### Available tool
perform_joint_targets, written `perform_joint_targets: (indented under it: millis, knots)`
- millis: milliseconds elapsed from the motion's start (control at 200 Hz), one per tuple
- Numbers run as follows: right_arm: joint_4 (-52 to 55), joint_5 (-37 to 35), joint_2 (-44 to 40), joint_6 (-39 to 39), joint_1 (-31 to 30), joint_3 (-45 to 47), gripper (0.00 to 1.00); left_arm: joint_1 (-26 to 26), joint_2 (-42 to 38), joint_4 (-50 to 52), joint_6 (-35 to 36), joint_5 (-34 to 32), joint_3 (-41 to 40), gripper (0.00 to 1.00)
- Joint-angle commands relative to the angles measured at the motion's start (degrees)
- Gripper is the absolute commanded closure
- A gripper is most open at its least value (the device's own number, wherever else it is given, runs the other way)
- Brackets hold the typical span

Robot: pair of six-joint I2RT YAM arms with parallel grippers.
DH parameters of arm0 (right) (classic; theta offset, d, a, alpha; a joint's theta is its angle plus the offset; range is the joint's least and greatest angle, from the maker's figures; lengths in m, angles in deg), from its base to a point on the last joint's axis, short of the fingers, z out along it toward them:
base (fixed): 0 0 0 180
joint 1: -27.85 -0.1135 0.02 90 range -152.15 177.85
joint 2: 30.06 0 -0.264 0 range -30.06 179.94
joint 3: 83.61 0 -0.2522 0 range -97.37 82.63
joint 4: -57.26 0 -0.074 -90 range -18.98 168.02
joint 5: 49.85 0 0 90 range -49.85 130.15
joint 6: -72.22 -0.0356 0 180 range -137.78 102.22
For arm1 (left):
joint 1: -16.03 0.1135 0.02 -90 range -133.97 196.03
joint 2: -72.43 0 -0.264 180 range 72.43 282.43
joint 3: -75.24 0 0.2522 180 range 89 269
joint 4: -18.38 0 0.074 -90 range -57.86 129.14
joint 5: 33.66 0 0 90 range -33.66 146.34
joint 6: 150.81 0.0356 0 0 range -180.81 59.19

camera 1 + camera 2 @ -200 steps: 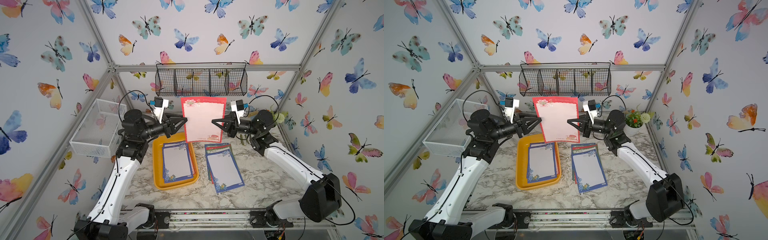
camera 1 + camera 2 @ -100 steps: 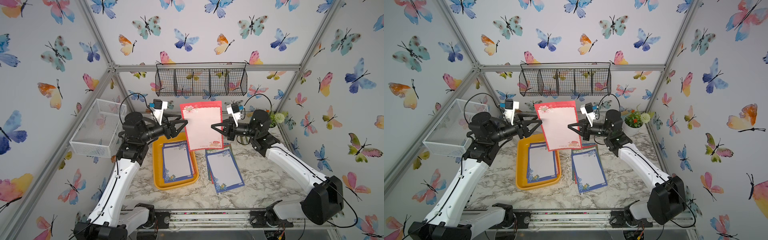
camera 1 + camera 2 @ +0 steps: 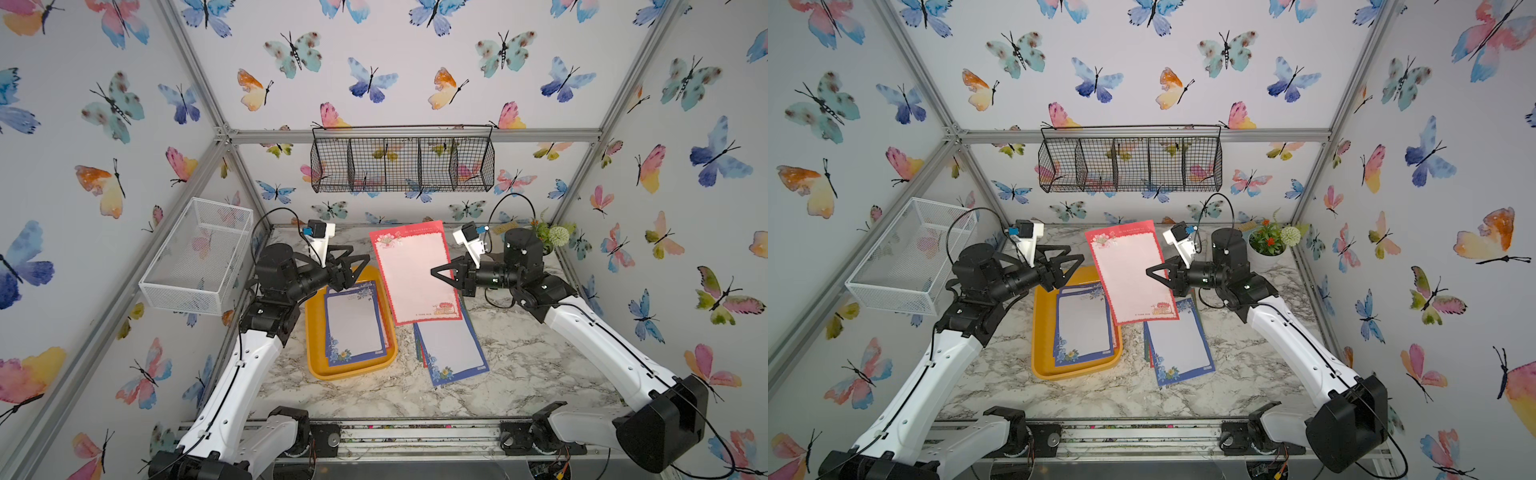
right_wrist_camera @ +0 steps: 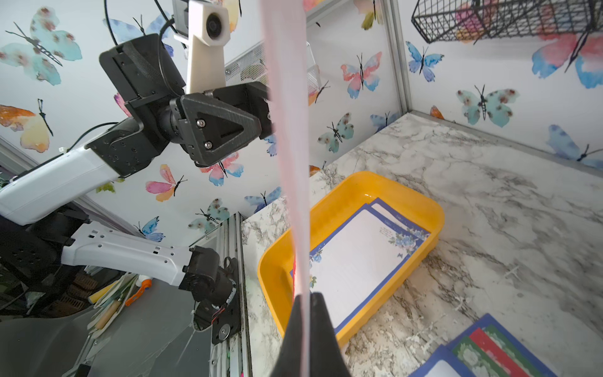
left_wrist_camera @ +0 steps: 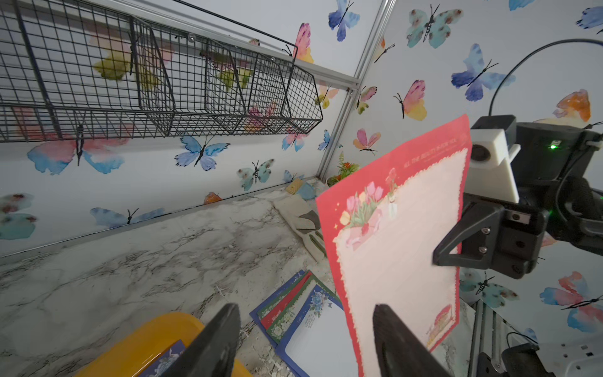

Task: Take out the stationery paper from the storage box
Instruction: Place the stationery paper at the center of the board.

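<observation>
While the right gripper (image 3: 434,273) pinches the red-bordered stationery sheet (image 3: 409,270) at frame centre, the left gripper (image 3: 358,259) stands spread, holding nothing, over the yellow storage box (image 3: 314,353) upper rim.

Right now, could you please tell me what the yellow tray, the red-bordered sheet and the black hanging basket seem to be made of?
Yellow tray: likely moulded plastic, glossy; smooth rounded rim catches light.
Red-bordered sheet: thin printed paper, matte; it looks sliver-thin edge-on.
Black hanging basket: probably coated metal wire; open thin grid.

2 top views look down from above; 2 close wrist views share the storage box (image 4: 352,182) (image 5: 146,336).
</observation>
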Motion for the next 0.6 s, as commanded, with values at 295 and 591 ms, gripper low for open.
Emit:
perform_joint_targets:
  millis: [295,591]
  knots:
    - [18.32,-10.31,2.13,1.57,0.17,-0.96,0.98,0.33,3.2,0.9,1.43,-6.47,-0.06,0.31]
    - [25.26,-10.75,8.38,0.77,0.85,-2.38,0.98,0.28,3.22,2.67,1.46,-9.5,-0.63,0.3]
